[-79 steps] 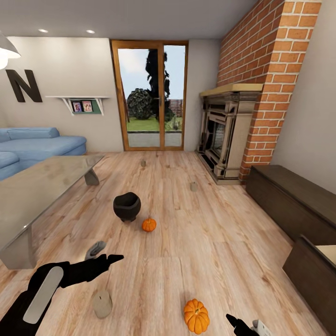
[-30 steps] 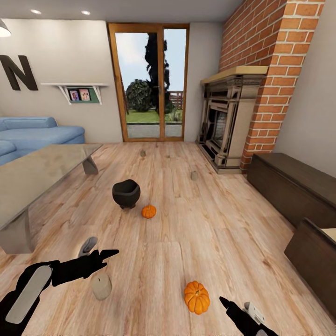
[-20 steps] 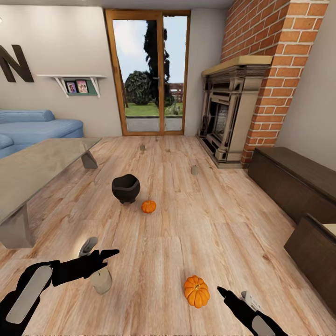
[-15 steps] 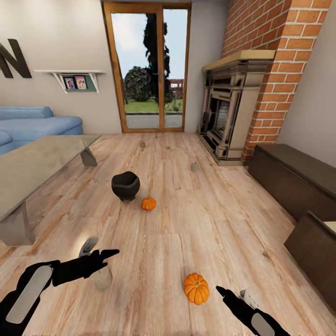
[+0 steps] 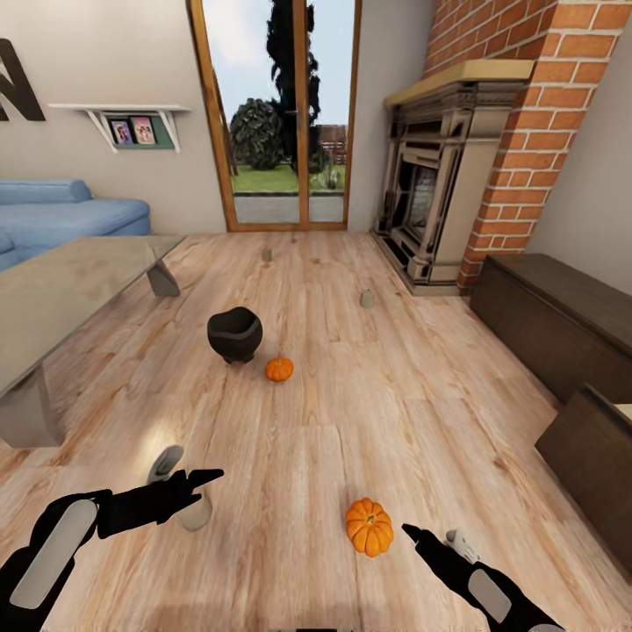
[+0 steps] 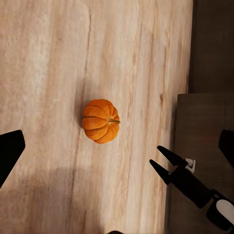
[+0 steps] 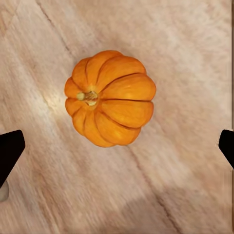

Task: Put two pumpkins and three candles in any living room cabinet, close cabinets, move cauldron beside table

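Living-room wood floor [image 5: 369,412], with the near pumpkin [image 5: 369,526] lying just beside the right gripper [image 5: 430,546].

From the right gripper, the near pumpkin is found at about ten o'clock in the head view, close but untouched; in the right wrist view it [image 7: 110,105] is framed between widely parted fingertips [image 7: 9,148], stem turned sideways, nothing being held. The left gripper [image 5: 195,484] is set farther off, at the pumpkin's nine o'clock, over a candle [image 5: 195,512]; its jaws are also spread and empty. The right arm is judged the nearer for a grasp. The far pumpkin [image 5: 279,369] rests beside the cauldron [image 5: 234,334]; the cabinet [image 5: 562,325] stands at three o'clock.
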Controlling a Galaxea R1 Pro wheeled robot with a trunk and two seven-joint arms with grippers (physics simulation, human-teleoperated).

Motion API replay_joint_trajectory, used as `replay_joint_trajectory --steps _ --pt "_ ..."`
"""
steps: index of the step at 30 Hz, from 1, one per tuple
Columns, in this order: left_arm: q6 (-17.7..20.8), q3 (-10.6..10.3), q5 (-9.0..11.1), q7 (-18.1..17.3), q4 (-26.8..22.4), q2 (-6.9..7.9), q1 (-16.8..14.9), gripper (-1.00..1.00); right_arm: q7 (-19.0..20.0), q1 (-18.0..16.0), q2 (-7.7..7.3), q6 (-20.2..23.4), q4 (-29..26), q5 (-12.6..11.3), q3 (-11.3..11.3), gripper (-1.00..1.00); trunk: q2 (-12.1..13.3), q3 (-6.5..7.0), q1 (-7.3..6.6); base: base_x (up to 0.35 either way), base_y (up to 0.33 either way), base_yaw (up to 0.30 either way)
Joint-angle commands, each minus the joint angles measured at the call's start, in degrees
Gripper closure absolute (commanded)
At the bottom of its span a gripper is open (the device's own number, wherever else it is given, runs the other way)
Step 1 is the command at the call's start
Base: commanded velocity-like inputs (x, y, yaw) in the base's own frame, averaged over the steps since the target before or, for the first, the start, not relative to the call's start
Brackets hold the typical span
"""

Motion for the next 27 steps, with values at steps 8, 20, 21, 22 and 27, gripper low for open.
replay_joint_trajectory --steps 8,20,21,22,27 --pt "0.3 0.1 -0.5 -0.6 0.0 0.01 0.0 -1.0 0.8 -0.1 0.07 0.4 0.0 -0.3 -0.3 -1.0 -0.1 -1.83 0.19 0.0 0.0 0.0" --pt "0.3 0.1 -0.4 -0.6 0.2 0.03 0.0 -1.0 6.6 -0.1 -0.05 1.8 0.0 -0.3 -0.3 -1.0 -0.3 -4.48 0.5 0.0 0.0 0.0" --pt "0.3 0.1 -0.4 -0.6 0.2 0.02 0.0 -1.0 6.7 0.0 -0.07 1.9 0.1 -0.4 -0.3 -1.0 -0.3 -4.71 0.53 0.0 0.0 0.0" --pt "0.3 0.1 -0.4 -0.6 0.2 0.02 0.0 -1.0 6.8 0.0 -0.08 2.0 0.1 -0.4 -0.3 -1.0 -0.3 -4.93 0.55 0.0 0.0 0.0" --pt "0.3 0.1 -0.4 -0.6 0.2 0.01 0.0 -1.0 6.9 0.0 0.03 2.1 0.1 -0.4 -0.3 -1.0 -0.4 -6.04 0.68 0.0 0.0 0.0"
